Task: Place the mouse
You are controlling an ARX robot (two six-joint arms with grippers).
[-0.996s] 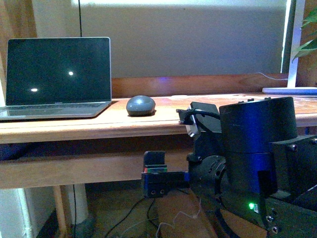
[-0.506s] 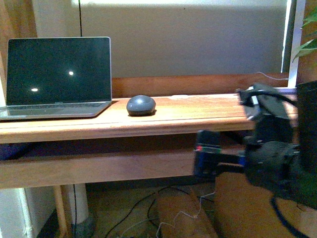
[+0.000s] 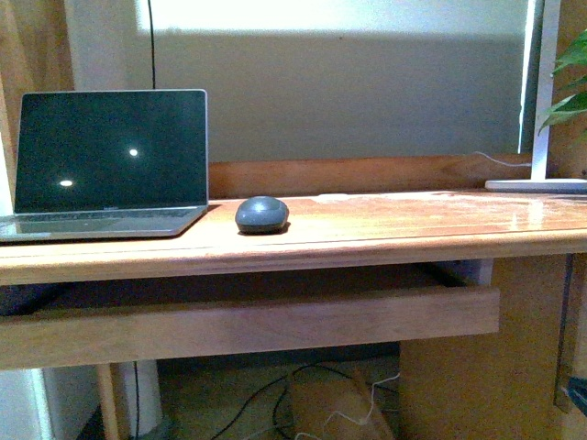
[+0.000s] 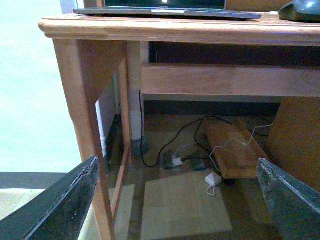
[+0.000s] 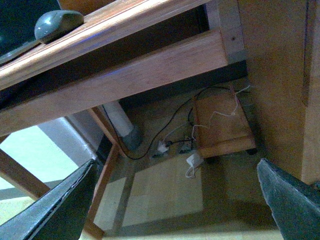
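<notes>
Mouse [image 3: 261,214] rests on table [image 3: 385,225] beside laptop [image 3: 110,160]; placement looks complete. Both hands low, fingers apart, empty; next, hold clear.

Mouse [image 5: 58,23] on desk [image 5: 130,30] edge; fingers [image 5: 60,210] spread, empty.

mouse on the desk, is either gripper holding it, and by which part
Nothing is held. The mouse sits free on the desk beside the laptop; both wrist views show open, empty jaws.
</notes>
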